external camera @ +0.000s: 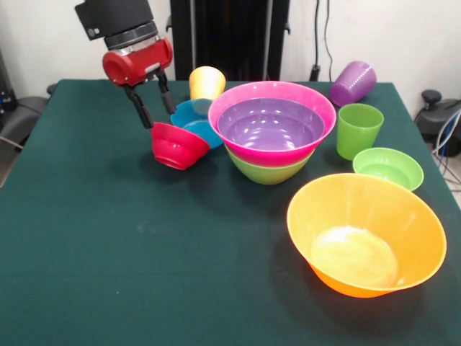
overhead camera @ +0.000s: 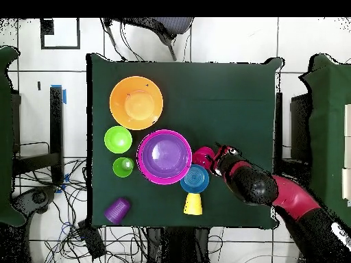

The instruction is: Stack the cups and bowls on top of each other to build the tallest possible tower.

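Covering the desk (external camera: 108, 274), a dark green cloth is lying flat; cables are trailing beyond it. The tool (external camera: 160, 114) is open near the tilted red bowl (external camera: 178, 146).

The tabletop (external camera: 144, 274) is covered with dark green cloth. On it stands the tower (external camera: 272, 133): a green bowl below, a pink one in it, a purple one inside. Near it sits the orange bowl (external camera: 366, 234), alone. The light green bowl (external camera: 388, 168) and the green cup (external camera: 359, 130) stand upright between them and the edge. The purple cup (external camera: 353, 83) and the yellow cup (external camera: 207, 82) lie on their sides. The blue bowl (external camera: 194, 122) rests beside the tower.
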Action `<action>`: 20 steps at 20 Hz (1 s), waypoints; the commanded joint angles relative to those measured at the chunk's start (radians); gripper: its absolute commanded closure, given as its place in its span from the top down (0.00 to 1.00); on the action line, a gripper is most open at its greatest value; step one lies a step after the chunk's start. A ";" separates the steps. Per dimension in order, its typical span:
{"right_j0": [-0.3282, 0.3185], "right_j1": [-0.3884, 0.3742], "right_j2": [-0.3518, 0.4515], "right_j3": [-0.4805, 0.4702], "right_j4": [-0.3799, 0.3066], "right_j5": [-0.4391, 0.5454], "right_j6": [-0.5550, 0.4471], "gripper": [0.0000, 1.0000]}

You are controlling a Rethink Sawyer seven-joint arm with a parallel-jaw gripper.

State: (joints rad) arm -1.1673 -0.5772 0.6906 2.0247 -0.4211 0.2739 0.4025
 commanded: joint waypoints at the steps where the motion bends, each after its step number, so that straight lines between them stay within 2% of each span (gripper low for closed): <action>1: 0.085 -0.027 -0.063 -0.011 -0.093 -0.046 0.169 1.00; 10: 0.130 -0.037 -0.122 -0.027 -0.080 0.003 0.160 1.00; 17: 0.121 -0.022 -0.128 -0.025 -0.074 0.007 0.145 1.00; 20: 0.136 -0.008 -0.147 -0.027 -0.075 0.002 0.156 1.00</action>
State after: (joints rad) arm -1.0863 -0.6192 0.6119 2.0249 -0.4211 0.2616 0.4025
